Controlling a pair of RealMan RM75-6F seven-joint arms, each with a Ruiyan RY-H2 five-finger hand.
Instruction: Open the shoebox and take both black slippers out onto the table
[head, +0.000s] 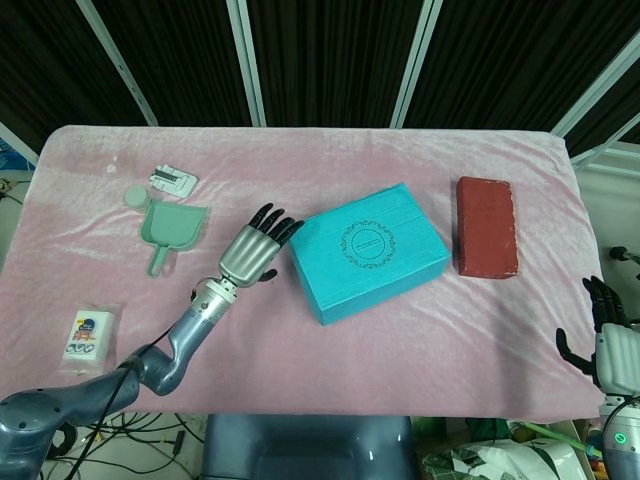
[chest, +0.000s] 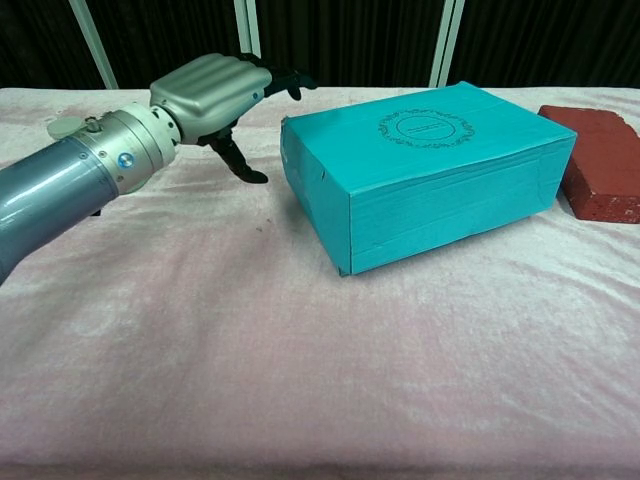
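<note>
Just at three o'clock of the left robot hand (head: 252, 251), open and empty: closed shoebox (head: 366, 251), long axis toward two o'clock, far nearer than the spread-fingered right robot hand (head: 612, 340).

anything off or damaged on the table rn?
Nothing spilled or broken. The shoebox sits skewed to the table edges, lid shut, and its near corner edge looks slightly scuffed in the chest view. The left hand hovers open beside it; the right hand is at the table's edge.

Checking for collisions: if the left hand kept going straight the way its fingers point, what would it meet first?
Most likely the teal shoebox: the left hand points at its left end, fingertips close to it. Depth is unclear.
</note>
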